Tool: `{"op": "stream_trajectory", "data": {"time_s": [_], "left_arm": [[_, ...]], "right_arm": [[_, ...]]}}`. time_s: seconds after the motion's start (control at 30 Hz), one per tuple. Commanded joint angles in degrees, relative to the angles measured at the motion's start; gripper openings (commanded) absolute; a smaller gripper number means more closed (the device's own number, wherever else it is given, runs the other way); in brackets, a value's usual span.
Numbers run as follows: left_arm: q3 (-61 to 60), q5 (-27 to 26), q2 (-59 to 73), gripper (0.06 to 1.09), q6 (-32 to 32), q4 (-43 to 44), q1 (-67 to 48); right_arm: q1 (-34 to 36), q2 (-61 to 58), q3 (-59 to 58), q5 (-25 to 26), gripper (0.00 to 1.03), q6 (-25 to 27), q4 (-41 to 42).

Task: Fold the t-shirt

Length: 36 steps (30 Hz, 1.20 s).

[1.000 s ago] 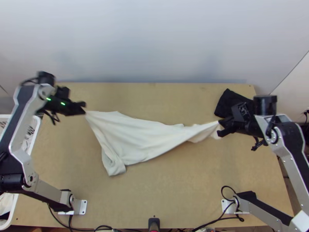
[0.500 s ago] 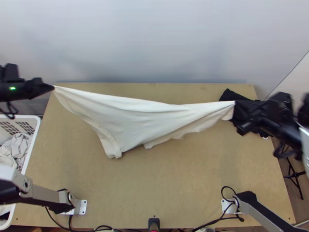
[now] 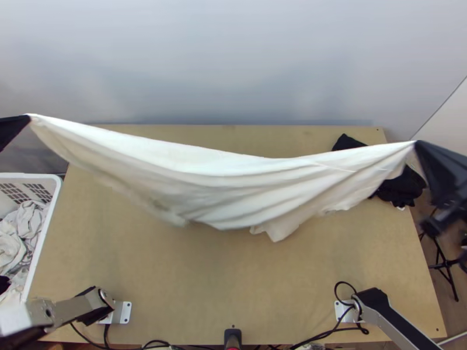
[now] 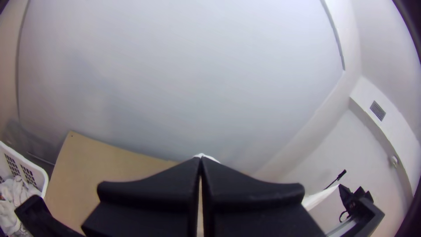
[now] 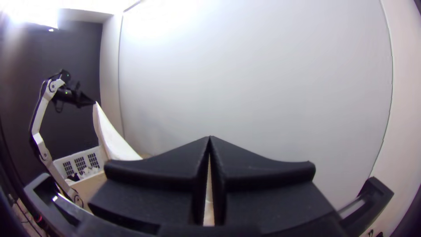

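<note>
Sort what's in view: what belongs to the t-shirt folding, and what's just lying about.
Part of the job:
- white t-shirt, stretched between the hands
- left hand
- right hand

Just lying about:
- black cloth on the table
- white basket with laundry inside

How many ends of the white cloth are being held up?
2: one end is in the left arm's jaws, near the top view's left edge; the other end is in the right arm's jaws, towards the right edge.

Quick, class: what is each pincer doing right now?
Left pincer: closed, holding one end of the white cloth.
Right pincer: closed, holding the cloth's opposite end.
</note>
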State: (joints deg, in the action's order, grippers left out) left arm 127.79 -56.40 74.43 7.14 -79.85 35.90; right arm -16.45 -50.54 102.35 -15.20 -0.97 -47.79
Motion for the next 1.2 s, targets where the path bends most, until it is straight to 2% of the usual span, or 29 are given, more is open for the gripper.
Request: {"op": "stream_trajectory", "data": {"time_s": [0.0, 0.03, 0.13, 0.23, 0.3, 0.33, 0.43, 0.53, 0.6, 0.7, 0.83, 0.9, 0.93, 0.97, 1.03, 1.07, 1.1, 1.17], "left_arm": [[1.50, -2.84, -8.43, 0.10, -0.81, 1.37, 2.51], [1.50, -2.84, -9.57, 0.10, -0.81, 1.19, 1.45], [0.71, -2.66, -13.88, 0.10, -1.16, 0.66, -1.62], [0.62, -2.48, -16.16, 0.10, -1.34, -2.59, -6.02], [0.18, -1.87, -18.27, 0.10, -1.69, -4.78, -9.62], [-0.96, -1.17, -19.68, 0.10, -2.30, -5.14, -12.08], [-7.38, 0.77, -22.93, 0.10, -2.92, -5.84, -17.27], [-12.39, 3.14, -24.16, 0.10, -5.29, -6.63, -19.38], [-13.09, 5.60, -24.07, 0.10, -5.91, -6.63, -23.07], [-25.83, 10.79, -24.95, 0.10, -11.36, -0.13, -21.84], [-46.84, 12.54, -20.47, 0.10, -19.44, 12.27, -16.04], [-54.49, 12.54, -16.34, 0.10, -22.43, 21.06, -12.08], [-56.16, 12.63, -13.26, 0.10, -22.43, 24.40, -11.29], [-56.33, 13.60, -9.22, 0.10, -22.61, 26.50, -11.20], [-56.33, 14.13, -3.59, 0.10, -22.87, 31.78, -10.50], [-56.42, 14.48, -1.05, 0.10, -22.78, 35.38, -10.41], [-55.63, 16.15, 1.24, 0.10, -22.69, 36.79, -11.11], [-54.49, 20.10, 4.14, 0.10, -22.69, 39.86, -15.42]], "right_arm": [[1.15, 1.15, 6.29, -0.18, 0.03, -3.69, 1.82], [2.03, 1.41, 6.99, -0.44, 0.03, -5.09, 1.82], [6.69, 2.73, 9.01, -5.80, 0.03, -9.66, 1.74], [11.35, 5.28, 9.10, -8.97, 0.03, -11.51, 0.86], [15.57, 6.95, 9.01, -13.89, 0.03, -13.09, -0.02], [16.89, 7.65, 8.57, -16.79, 0.03, -14.41, -0.37], [19.17, 10.64, 5.94, -19.95, 0.03, -15.99, -2.57], [26.03, 12.58, 3.48, -29.53, 0.03, -18.98, -2.92], [28.84, 13.45, 1.89, -32.79, 0.03, -19.15, -3.01], [33.94, 13.63, -5.31, -36.92, 0.03, -18.19, -1.69], [34.03, 11.78, -23.24, -36.92, 0.03, -17.31, 8.15], [32.62, 9.41, -30.98, -34.98, 0.03, -10.63, 10.44], [31.13, 7.30, -35.20, -32.79, 0.03, -8.70, 12.99], [27.52, 4.23, -38.80, -28.39, 0.03, -6.50, 15.53], [21.46, -1.40, -42.67, -18.55, 0.03, 2.29, 17.47], [20.93, -4.39, -44.60, -16.00, 0.03, 5.63, 20.19], [21.72, -7.20, -45.83, -15.21, 0.03, 7.12, 22.74], [21.02, -13.97, -45.92, -15.03, 0.03, 6.42, 27.58]]}}
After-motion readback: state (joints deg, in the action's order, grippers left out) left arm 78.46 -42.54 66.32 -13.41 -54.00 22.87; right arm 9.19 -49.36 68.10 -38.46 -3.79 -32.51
